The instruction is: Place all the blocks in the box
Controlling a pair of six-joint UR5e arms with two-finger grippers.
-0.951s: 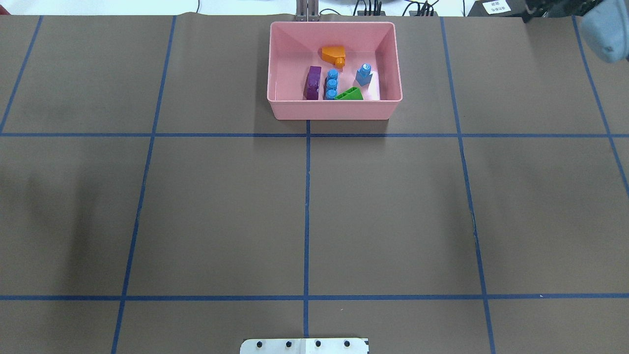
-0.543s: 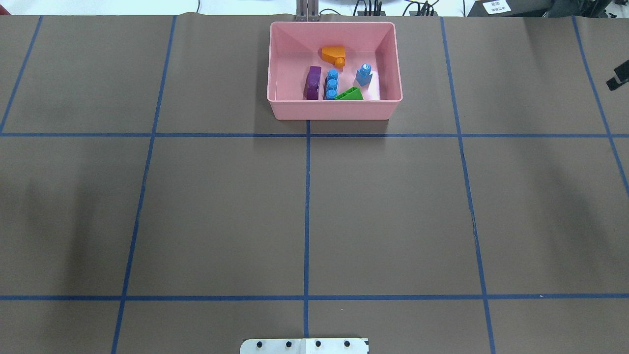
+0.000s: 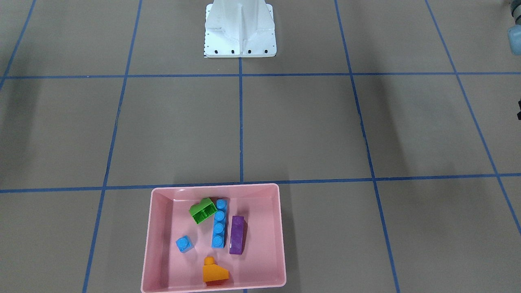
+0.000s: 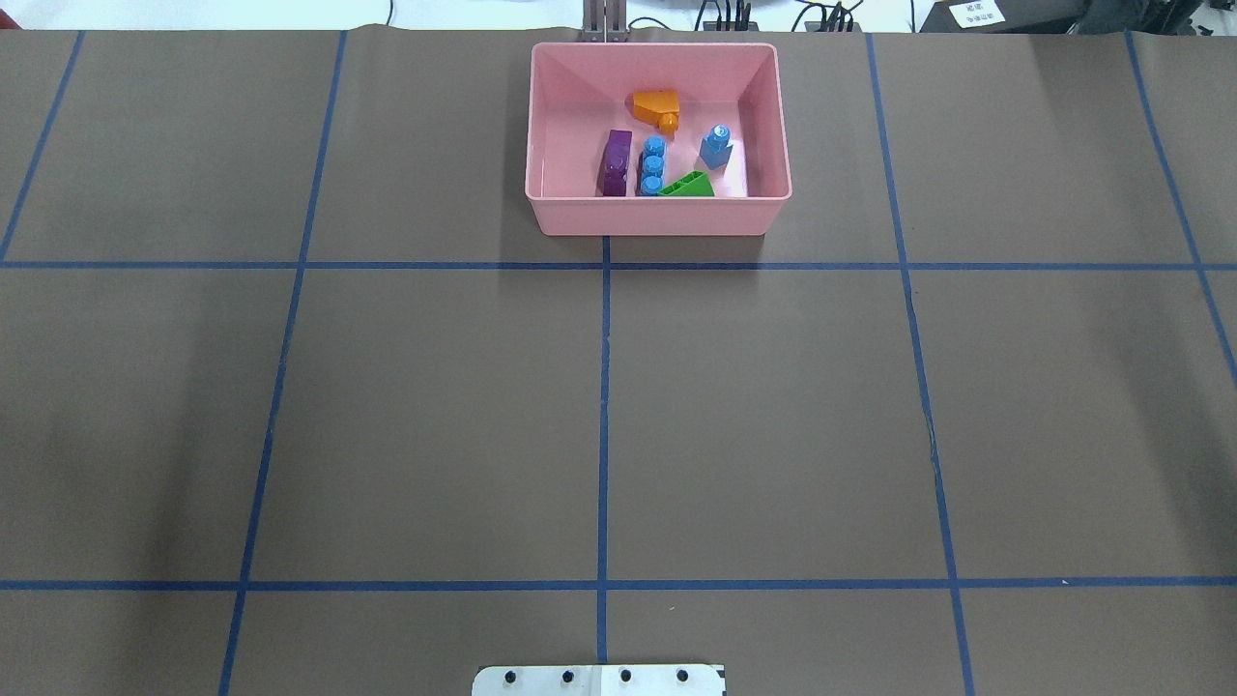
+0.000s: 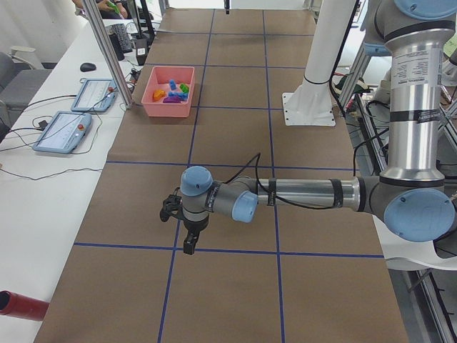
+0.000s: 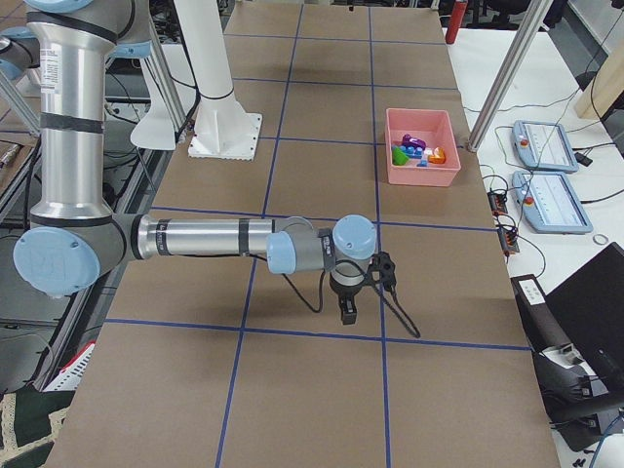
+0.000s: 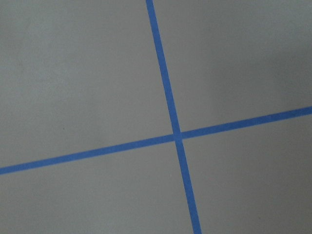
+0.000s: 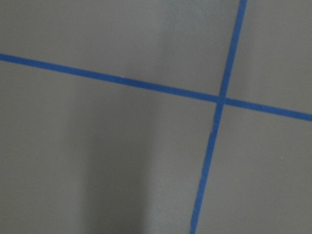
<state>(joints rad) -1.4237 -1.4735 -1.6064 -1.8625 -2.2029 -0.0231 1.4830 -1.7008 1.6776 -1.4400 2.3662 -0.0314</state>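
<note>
The pink box [image 4: 657, 218] stands at the far middle of the table; it also shows in the front view [image 3: 260, 260]. All five blocks lie inside it: orange sloped [image 4: 657, 104], small blue [image 4: 716, 145], long blue [image 4: 653, 164], purple [image 4: 615, 162] and green [image 4: 688, 186]. My left gripper [image 5: 190, 243] shows only in the exterior left view, pointing down over the bare mat, far from the box. My right gripper [image 6: 348, 307] shows in the exterior right view and at the top edge of the exterior left view, likewise over bare mat. I cannot tell whether either is open or shut. Both wrist views show only mat and blue tape.
The white metal base [image 3: 240, 28] stands at the robot's side of the table. Blue tape lines divide the brown mat. Tablets [image 5: 63, 132] and cables lie on the white bench beyond the box. A red cylinder [image 5: 21, 305] lies at the left end.
The right arm's parts at the overhead view's right edge have moved out of that view. The box and the blocks have not moved.
</note>
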